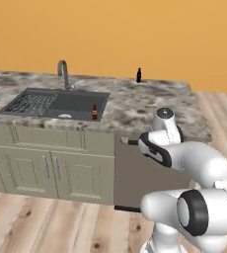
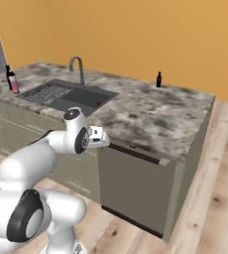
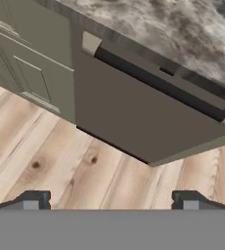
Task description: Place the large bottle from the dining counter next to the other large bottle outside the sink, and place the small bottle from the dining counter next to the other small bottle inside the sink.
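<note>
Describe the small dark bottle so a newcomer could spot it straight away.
Start at the marble counter and its sink. Look past the tap toward the far edge by the orange wall: the small dark bottle stands there alone, unlike the red bottle in the basin.

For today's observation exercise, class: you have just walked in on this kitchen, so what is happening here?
A white robot arm is parked in front of the counter, its open gripper empty and pointed down at the floor and a dark appliance front. The pink large bottle stands beside the dark cola-like bottle, outside the sink. A small red bottle sits inside the sink. The small dark bottle stands alone at the counter's far edge, not yet moved.
</note>
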Tool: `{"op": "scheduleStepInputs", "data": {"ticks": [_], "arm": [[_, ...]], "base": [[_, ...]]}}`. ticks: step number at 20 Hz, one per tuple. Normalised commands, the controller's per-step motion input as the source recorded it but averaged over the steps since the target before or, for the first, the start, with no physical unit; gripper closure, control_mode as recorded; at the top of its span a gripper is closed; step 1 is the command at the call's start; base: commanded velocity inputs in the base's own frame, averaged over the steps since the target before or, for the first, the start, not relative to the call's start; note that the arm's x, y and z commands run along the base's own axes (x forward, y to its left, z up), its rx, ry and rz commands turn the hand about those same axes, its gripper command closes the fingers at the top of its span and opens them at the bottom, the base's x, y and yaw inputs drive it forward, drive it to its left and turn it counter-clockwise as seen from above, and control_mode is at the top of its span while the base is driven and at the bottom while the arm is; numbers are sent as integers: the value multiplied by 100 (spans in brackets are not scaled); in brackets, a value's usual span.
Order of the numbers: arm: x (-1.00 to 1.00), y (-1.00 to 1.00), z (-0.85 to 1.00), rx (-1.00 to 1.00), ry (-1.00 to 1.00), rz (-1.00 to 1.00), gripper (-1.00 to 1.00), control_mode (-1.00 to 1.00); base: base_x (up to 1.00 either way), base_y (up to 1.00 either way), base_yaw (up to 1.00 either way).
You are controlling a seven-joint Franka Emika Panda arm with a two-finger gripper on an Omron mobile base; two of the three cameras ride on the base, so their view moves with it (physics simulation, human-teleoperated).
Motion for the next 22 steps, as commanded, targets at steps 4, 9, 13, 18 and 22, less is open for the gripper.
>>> {"op": "scheduleStepInputs", "data": {"ticks": [4, 9, 13, 18, 22], "arm": [[0, 0, 0, 0, 0, 0, -100, 100], [0, 0, 0, 0, 0, 0, -100, 100], [0, 0, 0, 0, 0, 0, -100, 100], [0, 0, 0, 0, 0, 0, -100, 100], [0, 0, 0, 0, 0, 0, -100, 100]], "base": [[2, -100, 0], [31, -100, -1], [51, -100, -1], [55, -100, 0], [37, -100, 0]]}}
